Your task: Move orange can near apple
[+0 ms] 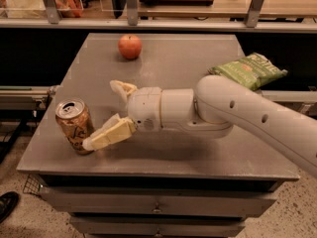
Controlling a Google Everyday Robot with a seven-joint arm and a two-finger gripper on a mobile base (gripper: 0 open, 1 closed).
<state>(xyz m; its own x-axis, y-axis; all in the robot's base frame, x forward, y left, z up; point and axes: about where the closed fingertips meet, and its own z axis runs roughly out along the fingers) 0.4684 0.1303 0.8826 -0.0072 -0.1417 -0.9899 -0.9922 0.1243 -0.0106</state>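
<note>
The orange can (75, 126) stands upright near the front left corner of the grey table (198, 148); it is tan-orange with dark scribbled lines and a silver top. The apple (130, 46) sits at the back of the table, left of centre, far from the can. My gripper (101, 114) is open just to the right of the can. Its near finger (110, 134) reaches the can's lower right side and its far finger (122, 89) is spread behind. The white arm reaches in from the right.
A green chip bag (248, 70) lies at the table's right edge, behind the arm. A shelf rail with metal posts (131, 6) runs behind the table. Drawers (158, 207) are under the tabletop. A dark shoe (7, 205) is on the floor at lower left.
</note>
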